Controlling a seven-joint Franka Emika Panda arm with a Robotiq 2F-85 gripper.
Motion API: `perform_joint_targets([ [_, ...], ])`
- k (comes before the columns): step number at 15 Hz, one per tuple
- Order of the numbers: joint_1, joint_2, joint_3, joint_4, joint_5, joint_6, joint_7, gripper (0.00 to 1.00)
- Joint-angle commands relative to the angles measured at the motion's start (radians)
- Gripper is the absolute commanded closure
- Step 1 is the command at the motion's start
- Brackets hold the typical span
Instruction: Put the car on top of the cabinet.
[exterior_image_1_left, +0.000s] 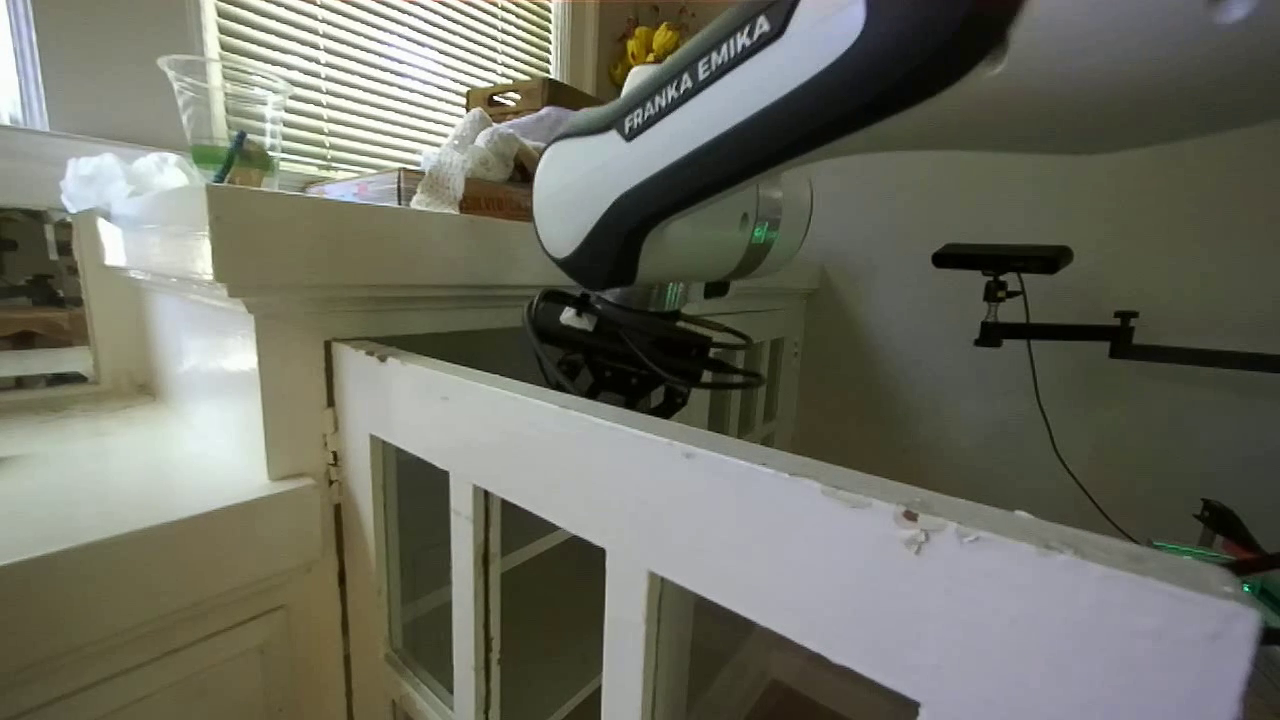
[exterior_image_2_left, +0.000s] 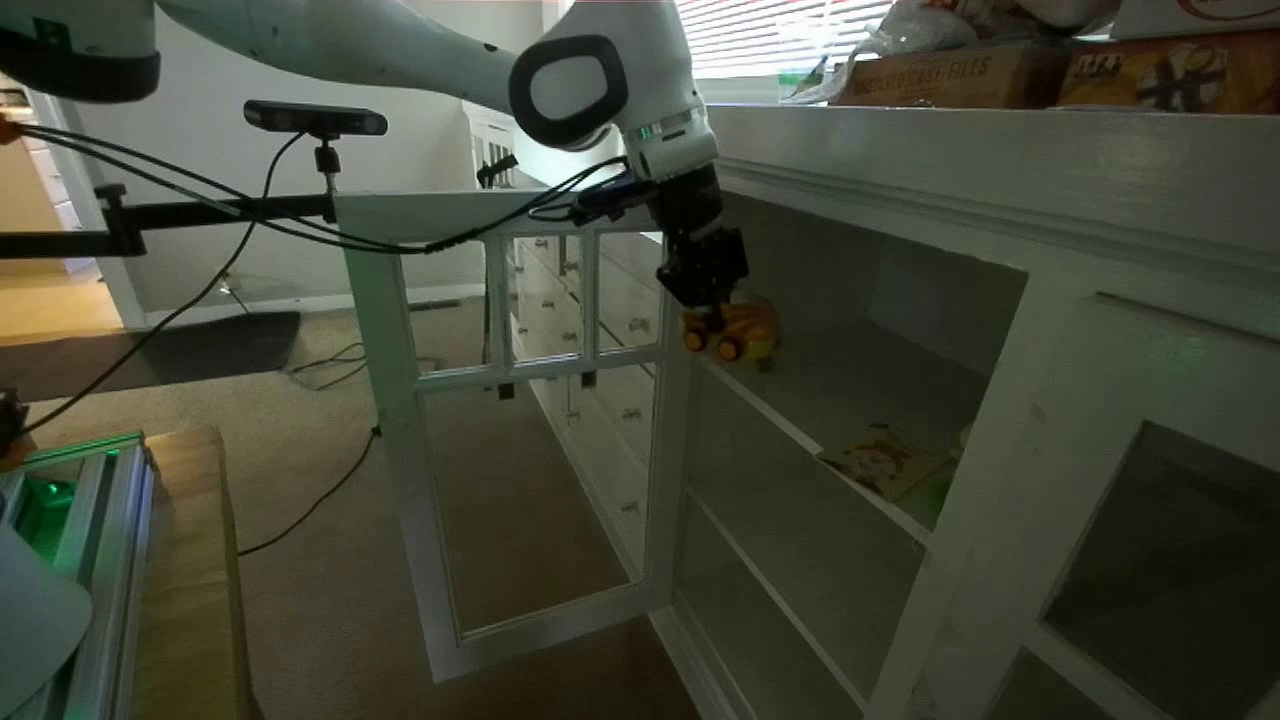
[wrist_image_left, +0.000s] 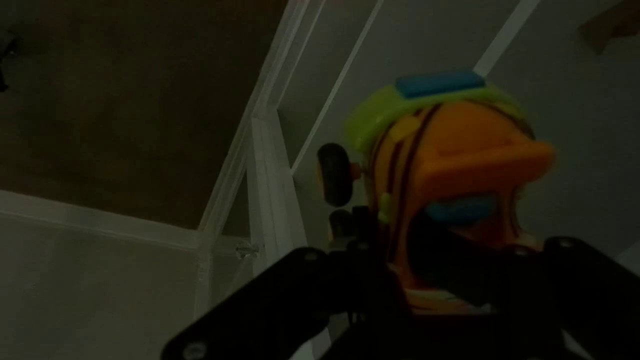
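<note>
In an exterior view the gripper (exterior_image_2_left: 714, 312) is clamped on the car (exterior_image_2_left: 746, 325), at the mouth of the open cabinet (exterior_image_2_left: 1000, 160). The car's long axis looks near level — I can't tell nose from tail. Below the gripper, a shelf (exterior_image_2_left: 870, 370) holds coloured things (exterior_image_2_left: 883, 460) too dim to name.

In an exterior view a door (exterior_image_1_left: 720, 500) hides the gripper's tips; higher up, a plastic cup (exterior_image_1_left: 225, 100) holds something green.

In the wrist view the car's wheels (wrist_image_left: 335, 175) show left — its blue part (wrist_image_left: 440, 83) farthest from the gripper.
</note>
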Motion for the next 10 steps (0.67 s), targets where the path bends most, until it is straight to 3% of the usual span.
perform_joint_targets([
  [1, 0.109, 0.076, -0.092, -0.097, -0.074, -0.087, -0.022, 0.95],
  [5, 0.181, 0.093, -0.193, -0.119, -0.155, -0.148, -0.001, 0.95],
  [10, 0.235, 0.121, -0.273, -0.098, -0.207, -0.163, 0.039, 0.95],
])
